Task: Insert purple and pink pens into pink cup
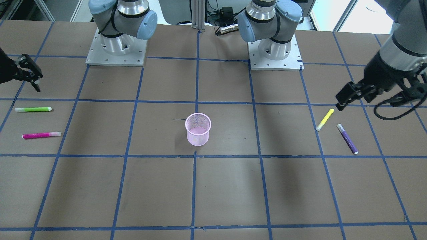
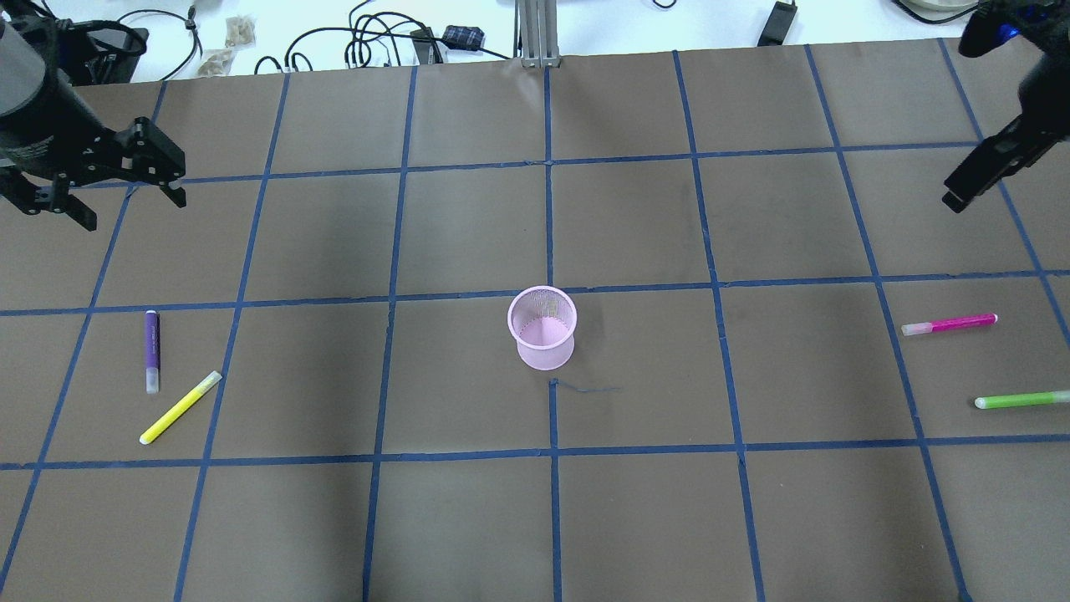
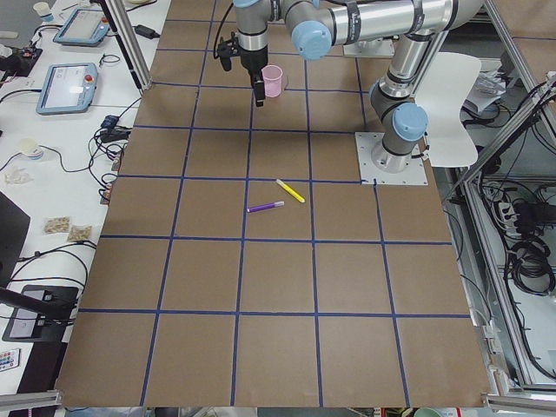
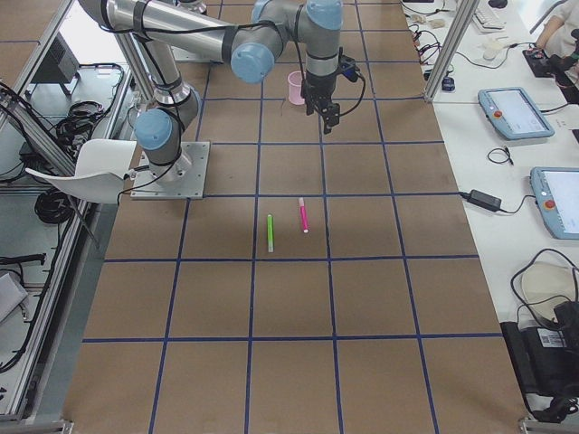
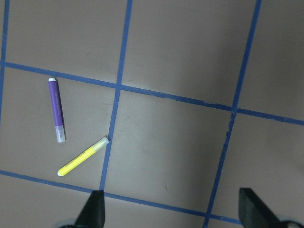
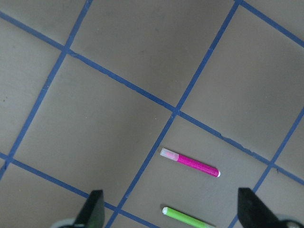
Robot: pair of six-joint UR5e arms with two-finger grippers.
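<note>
1. I see the left gripper (image 5: 173,211) hovering far left of the upright pink mesh cup (image 2: 542,328), jaws spread, holding nothing.
2. The right gripper (image 6: 172,211) hangs far right of the cup, likewise released.
3. The slim purple pen (image 2: 151,351) lies flat left of the cup, and the slim pink pen (image 2: 949,323) lies right of it.
4. Bare brown table (image 2: 635,518) surrounds the cup.

- Overhead looked forward and down from behind the robot (image 1: 270,23); front camera faced it across the table (image 1: 227,186). Both shared the pink cup (image 2: 543,355).
- Side cameras looked along the table from either end, farther back.
- Wrist cameras looked down, close: left on purple pen (image 5: 56,110), right on pink pen (image 6: 190,163).
</note>
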